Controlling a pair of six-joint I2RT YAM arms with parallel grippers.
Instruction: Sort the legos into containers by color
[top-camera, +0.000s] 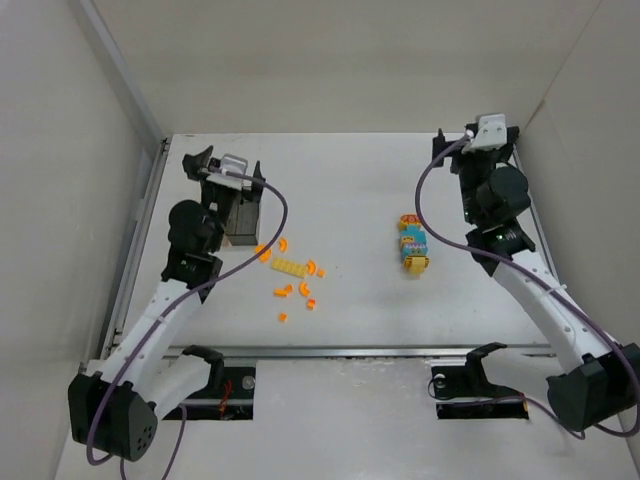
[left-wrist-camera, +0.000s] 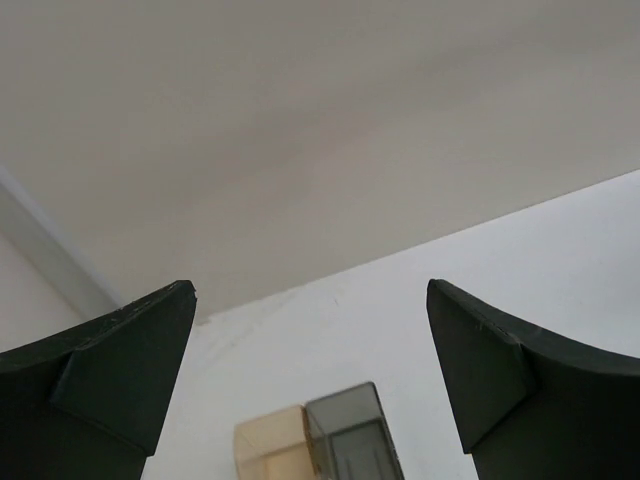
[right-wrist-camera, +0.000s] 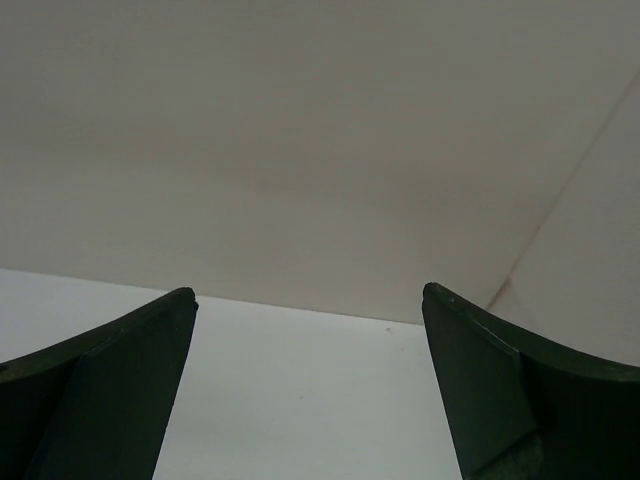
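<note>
Left claw (left-wrist-camera: 310, 288) and right claw (right-wrist-camera: 308, 290) are spread apart, empty. Tiny orange legos (top-camera: 290, 290) should be pinched singly, low; containers (left-wrist-camera: 345, 425) probably best reached by left.

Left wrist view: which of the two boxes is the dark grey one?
The right box of the joined pair. It is smoky dark grey, while the left box touching it is tan-clear.

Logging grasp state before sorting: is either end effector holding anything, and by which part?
Nothing is held. The left end effector and right end effector are open and empty; the legos lie on the table.
</note>
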